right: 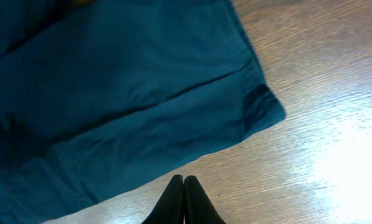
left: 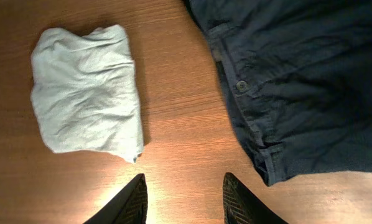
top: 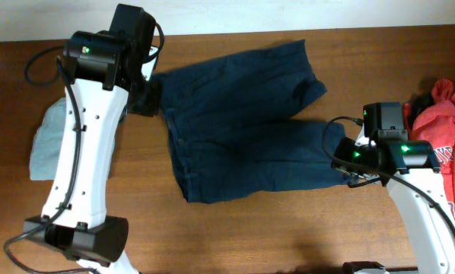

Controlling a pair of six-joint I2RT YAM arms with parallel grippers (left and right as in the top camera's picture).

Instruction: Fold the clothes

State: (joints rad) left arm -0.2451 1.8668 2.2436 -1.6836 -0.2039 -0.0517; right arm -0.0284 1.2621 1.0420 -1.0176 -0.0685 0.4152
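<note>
Navy shorts [top: 243, 129] spread on wooden table [top: 288, 236], left gripper [left: 184, 180] parted, right gripper [right: 183, 183] closed on itself.

1. White lettering [top: 443, 156] is showing on the crumpled red fabric garment [top: 439, 114] at the right edge of the overhead view, but it is lying too small and creased to be read.
2. Nothing else in any view is carrying readable text, labels or numbers.

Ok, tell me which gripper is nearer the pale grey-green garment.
Left. The left gripper hangs open just beside the pale grey-green garment. The right gripper is shut at a leg hem of the navy shorts, which lie between it and that garment.
</note>
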